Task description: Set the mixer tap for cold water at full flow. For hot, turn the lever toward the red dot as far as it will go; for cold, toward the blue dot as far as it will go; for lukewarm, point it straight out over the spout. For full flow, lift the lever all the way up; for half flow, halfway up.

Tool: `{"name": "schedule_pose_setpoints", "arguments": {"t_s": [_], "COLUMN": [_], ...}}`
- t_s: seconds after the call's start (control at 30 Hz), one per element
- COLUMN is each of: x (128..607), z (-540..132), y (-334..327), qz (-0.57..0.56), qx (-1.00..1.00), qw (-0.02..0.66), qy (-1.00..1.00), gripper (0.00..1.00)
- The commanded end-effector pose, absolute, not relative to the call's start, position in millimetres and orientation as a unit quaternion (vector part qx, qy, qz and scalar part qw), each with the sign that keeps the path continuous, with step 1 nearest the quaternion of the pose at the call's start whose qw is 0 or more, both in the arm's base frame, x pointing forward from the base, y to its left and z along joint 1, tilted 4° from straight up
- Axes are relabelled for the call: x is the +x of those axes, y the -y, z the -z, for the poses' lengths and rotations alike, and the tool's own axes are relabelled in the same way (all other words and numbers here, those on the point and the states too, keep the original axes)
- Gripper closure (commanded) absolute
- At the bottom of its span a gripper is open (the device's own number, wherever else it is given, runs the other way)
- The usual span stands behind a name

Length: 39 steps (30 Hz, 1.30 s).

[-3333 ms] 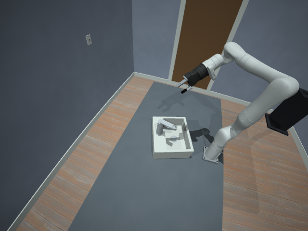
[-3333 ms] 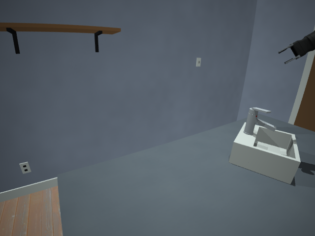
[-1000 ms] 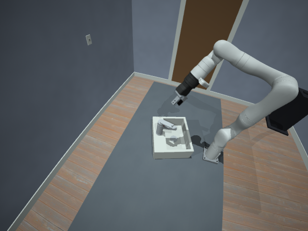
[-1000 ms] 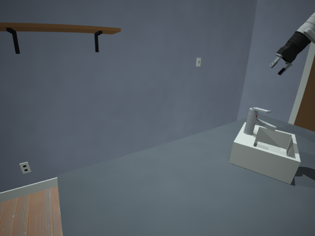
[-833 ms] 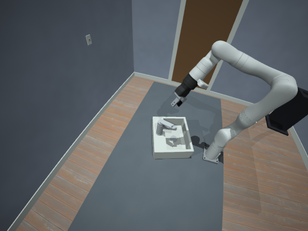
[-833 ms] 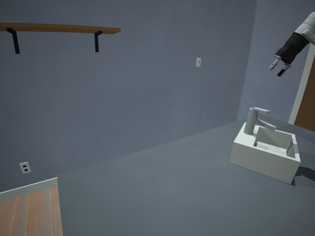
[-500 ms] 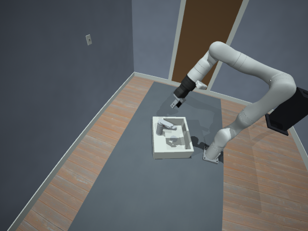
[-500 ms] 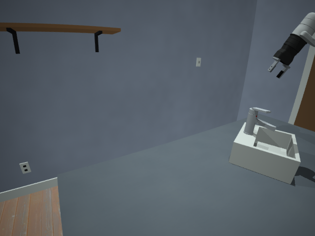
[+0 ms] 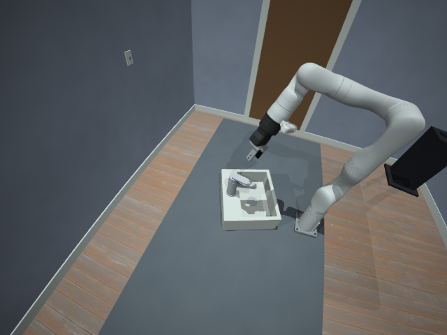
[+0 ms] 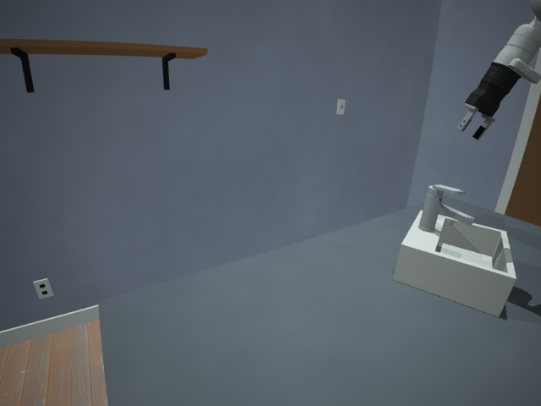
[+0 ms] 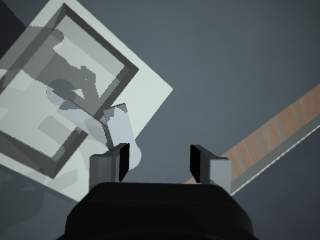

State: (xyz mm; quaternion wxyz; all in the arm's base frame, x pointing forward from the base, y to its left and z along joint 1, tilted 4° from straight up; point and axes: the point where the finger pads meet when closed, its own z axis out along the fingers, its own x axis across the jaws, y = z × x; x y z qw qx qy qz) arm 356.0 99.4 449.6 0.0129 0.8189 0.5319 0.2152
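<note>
A white sink [image 9: 249, 199] stands on the grey mat, with a grey mixer tap [image 9: 232, 184] at its left rim. The tap's lever [image 9: 241, 177] lies low and is turned to one side of the spout [image 9: 248, 185]. In the exterior view the lever [image 10: 450, 189] is flat on top of the tap body [image 10: 429, 214], and a red dot [image 10: 440, 200] shows on the body. My gripper [image 9: 254, 153] [image 10: 473, 125] is open and empty, well above and behind the tap. In the wrist view the lever [image 11: 122, 131] lies just ahead of my left finger, with the fingers apart.
My arm's base [image 9: 306, 227] is bolted to the floor right of the sink. A brown door [image 9: 295, 54] is behind, and a black box [image 9: 418, 162] hangs at the right. Wood floor borders the mat on both sides.
</note>
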Motion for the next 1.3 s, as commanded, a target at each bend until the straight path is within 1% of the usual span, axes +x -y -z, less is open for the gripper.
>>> {"name": "schedule_pose_setpoints", "arguments": {"t_s": [0.0, 0.07, 0.1, 0.37, 0.4, 0.67, 0.7, 1.27], "x": [356.9, 356.9, 357.9, 357.9, 358.8, 358.8, 359.6, 360.4], "z": [-449.3, -449.3, -441.7, -441.7, -434.3, -434.3, -427.1, -420.3], "y": [-99.5, -99.5, -100.5, -100.5, -101.1, -101.1, -101.5, -101.6], "qz": [-0.215, -0.215, -0.198, -0.198, -0.181, -0.181, -0.165, -0.149], "qx": [0.819, 0.819, 0.814, 0.814, 0.81, 0.81, 0.805, 0.801], "qw": [0.011, 0.011, 0.017, 0.017, 0.022, 0.022, 0.026, 0.03], "qy": [-0.532, -0.532, -0.545, -0.545, -0.558, -0.558, -0.569, -0.579], "gripper": [0.0, 0.0, 0.0, 0.0, 0.0, 0.0, 0.0, 0.0]}}
